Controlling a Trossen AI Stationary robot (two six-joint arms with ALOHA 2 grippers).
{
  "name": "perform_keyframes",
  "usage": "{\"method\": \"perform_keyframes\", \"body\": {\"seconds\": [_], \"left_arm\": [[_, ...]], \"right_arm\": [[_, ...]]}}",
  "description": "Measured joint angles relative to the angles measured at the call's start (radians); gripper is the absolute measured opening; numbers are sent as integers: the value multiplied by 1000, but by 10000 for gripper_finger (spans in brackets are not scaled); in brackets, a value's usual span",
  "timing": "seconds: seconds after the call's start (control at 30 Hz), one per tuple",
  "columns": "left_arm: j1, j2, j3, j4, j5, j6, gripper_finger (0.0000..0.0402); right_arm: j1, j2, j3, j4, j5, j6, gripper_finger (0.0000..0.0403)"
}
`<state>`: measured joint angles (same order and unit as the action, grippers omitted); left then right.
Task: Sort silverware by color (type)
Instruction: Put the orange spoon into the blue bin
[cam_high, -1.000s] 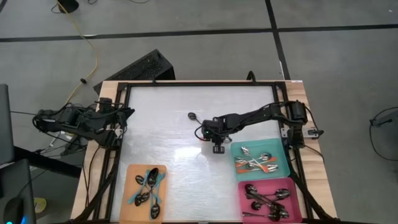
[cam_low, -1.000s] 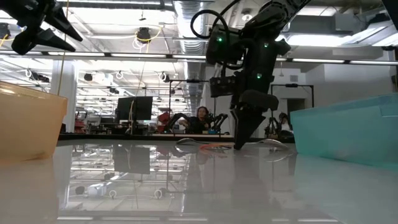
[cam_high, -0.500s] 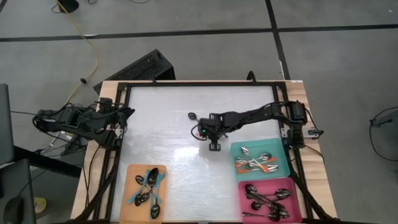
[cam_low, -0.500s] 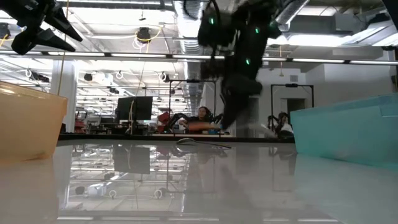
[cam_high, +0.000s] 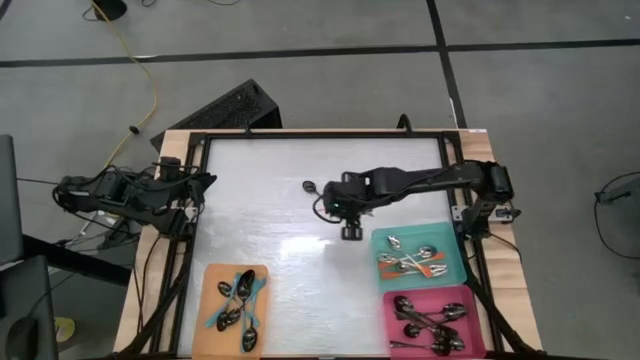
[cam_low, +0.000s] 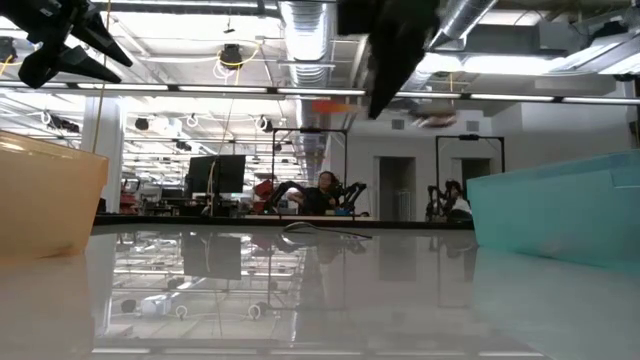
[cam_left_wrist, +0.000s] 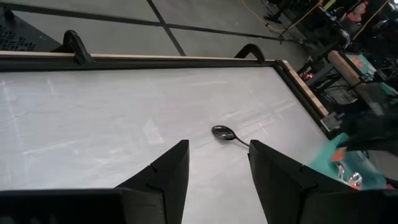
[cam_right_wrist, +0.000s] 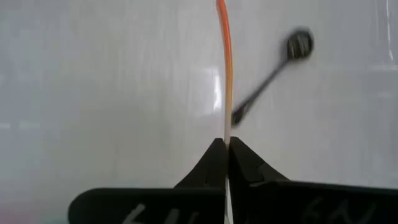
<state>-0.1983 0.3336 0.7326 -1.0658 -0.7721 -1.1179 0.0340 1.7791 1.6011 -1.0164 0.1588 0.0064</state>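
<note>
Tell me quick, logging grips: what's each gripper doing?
Left gripper: open, empty, parked at table's left edge.
Right gripper: shut on orange-handled spoon.

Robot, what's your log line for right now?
right gripper: shut on orange spoon, lifted | left gripper: open, waiting at left edge | black spoon: on table

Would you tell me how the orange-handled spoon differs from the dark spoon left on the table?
The orange-handled spoon is pinched in the shut right gripper and lifted off the table; the dark spoon lies flat and untouched. The first has an orange handle; the second looks dark all over. Both sit outside the trays, near the table's middle.
</note>
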Motion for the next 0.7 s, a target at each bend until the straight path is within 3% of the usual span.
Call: {"method": "perform_keyframes", "body": {"seconds": [0.17,0.43,0.7], "left_arm": [[0,0,0,0,1,0,151],[0,0,0,0,-2,5,151],[0,0,0,2,-20,11,151]], "right_arm": [[80,-82,4,-176,34,200,9],[283,-150,-19,-553,203,756,9],[508,-209,-231,-494,197,980,9]]}}
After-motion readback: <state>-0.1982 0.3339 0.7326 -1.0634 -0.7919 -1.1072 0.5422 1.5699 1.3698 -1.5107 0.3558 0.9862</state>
